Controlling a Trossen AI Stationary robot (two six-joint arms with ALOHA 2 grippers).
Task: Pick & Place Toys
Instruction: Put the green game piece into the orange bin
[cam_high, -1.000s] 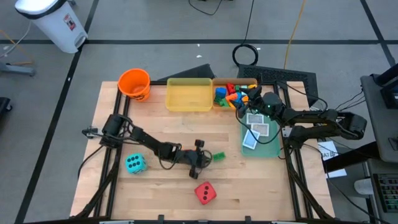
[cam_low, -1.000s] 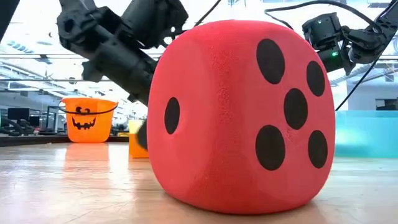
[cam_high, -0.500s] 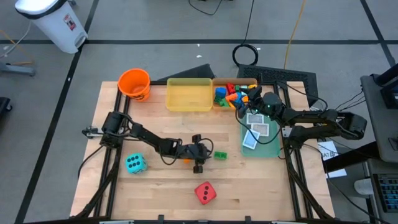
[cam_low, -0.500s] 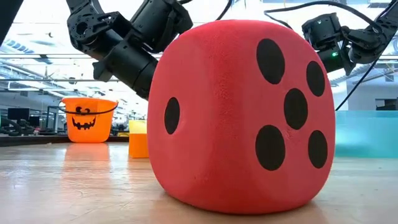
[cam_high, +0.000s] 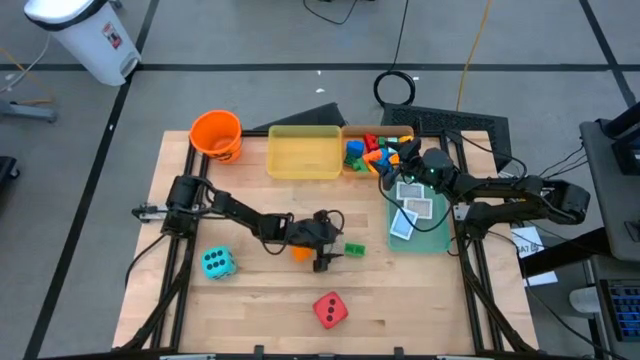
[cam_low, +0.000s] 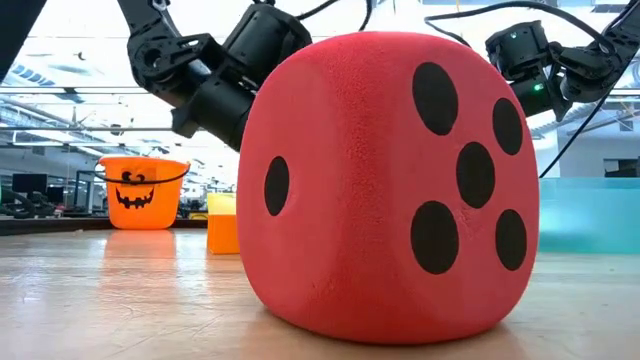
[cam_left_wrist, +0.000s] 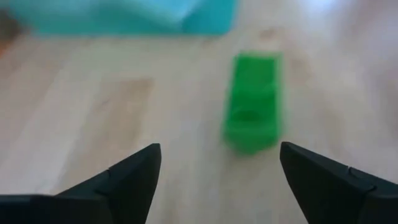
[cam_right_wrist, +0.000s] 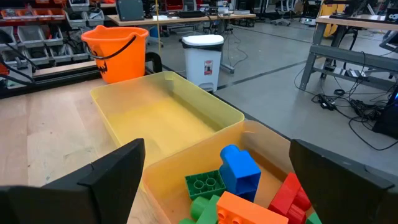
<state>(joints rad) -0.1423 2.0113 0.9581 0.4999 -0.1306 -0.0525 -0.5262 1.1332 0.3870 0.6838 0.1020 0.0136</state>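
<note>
A green brick (cam_left_wrist: 252, 102) lies flat on the wooden table (cam_high: 260, 300), just ahead of my left gripper (cam_left_wrist: 217, 171), which is open with nothing between its fingers. From above, my left gripper (cam_high: 326, 246) stands mid-table, with the green brick (cam_high: 354, 249) to its right and an orange brick (cam_high: 300, 252) on the table to its left. A red die (cam_high: 330, 309) sits nearer the front edge and a cyan die (cam_high: 216, 262) at the left. My right gripper (cam_right_wrist: 217, 180) hangs open above the orange tray of bricks (cam_high: 375, 152).
An orange bucket (cam_high: 216, 135) and a yellow tray (cam_high: 303, 153) stand along the far edge. A green tray (cam_high: 432, 235) holding white cards is at the right. The red die (cam_low: 390, 190) fills the low view, with the orange brick (cam_low: 222, 222) behind it.
My left gripper has opened, rolled about its own axis and swung a little toward the table's far edge and the green brick. The orange brick, partly hidden by the gripper before, now shows more clearly on the table beside it.
</note>
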